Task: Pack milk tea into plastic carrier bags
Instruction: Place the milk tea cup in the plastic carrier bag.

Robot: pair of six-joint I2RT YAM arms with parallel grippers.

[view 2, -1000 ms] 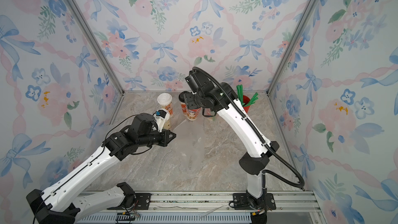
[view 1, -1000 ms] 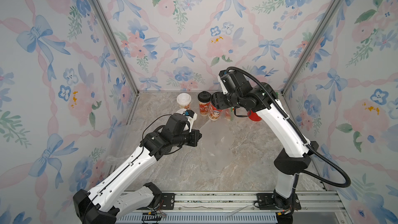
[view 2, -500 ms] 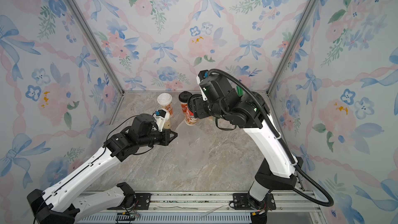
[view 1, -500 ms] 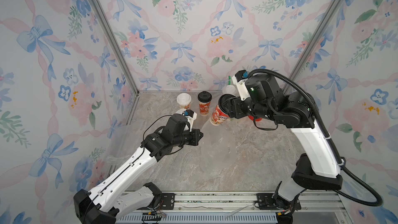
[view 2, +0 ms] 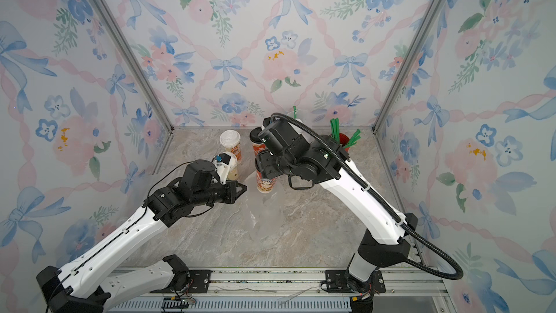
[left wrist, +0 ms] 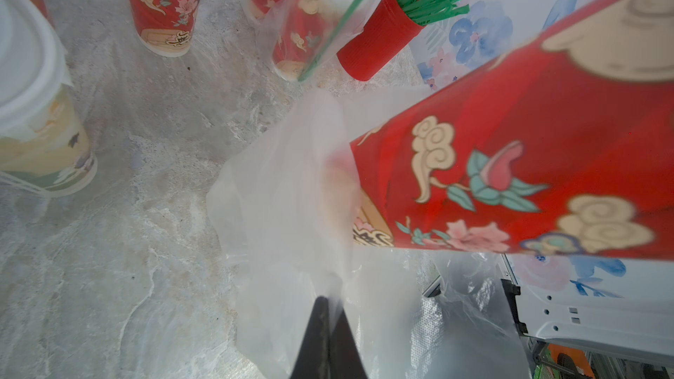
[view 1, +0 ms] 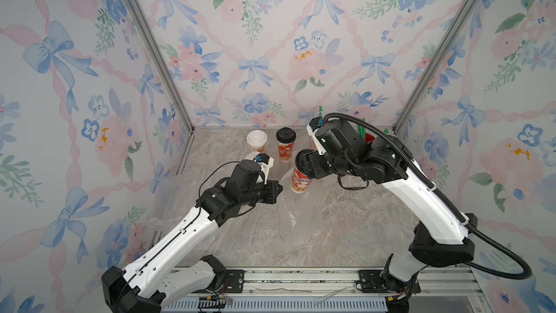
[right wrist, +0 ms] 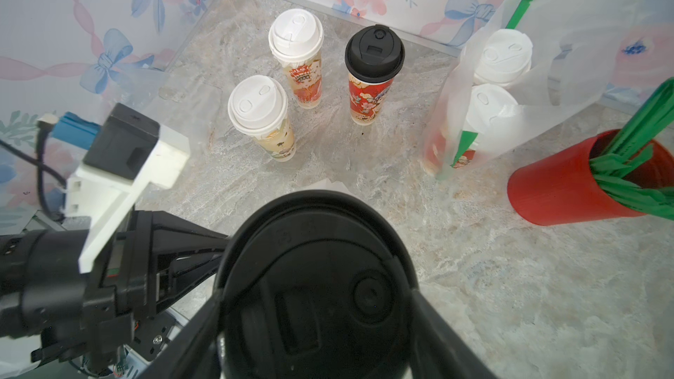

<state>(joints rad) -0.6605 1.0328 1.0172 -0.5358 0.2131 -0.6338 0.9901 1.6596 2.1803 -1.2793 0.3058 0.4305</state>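
My right gripper (right wrist: pixel 321 322) is shut on a red-printed, black-lidded milk tea (right wrist: pixel 321 286). That cup (view 1: pixel 301 180) hangs tilted over the middle of the table, its base at the mouth of a clear plastic carrier bag (left wrist: pixel 291 195). My left gripper (left wrist: pixel 330 300) is shut on that bag's edge and holds it up; in both top views it (view 1: pixel 278 189) is just left of the held cup (view 2: pixel 266 183). The rest of the bag (view 1: pixel 301 212) lies on the marble. The held cup (left wrist: pixel 529 162) fills the left wrist view's side.
At the back stand a black-lidded red cup (right wrist: pixel 374 71) and two white-lidded cups (right wrist: pixel 297 56) (right wrist: pixel 259 118). A second bag (right wrist: pixel 492 103) holds two white-lidded cups. A red cup of green straws (right wrist: pixel 569 184) is at the back right. Floral walls enclose three sides.
My right arm has carried the black-lidded cup from the back row forward to the bag's mouth, tilting it. My left gripper has stayed put, holding the bag.
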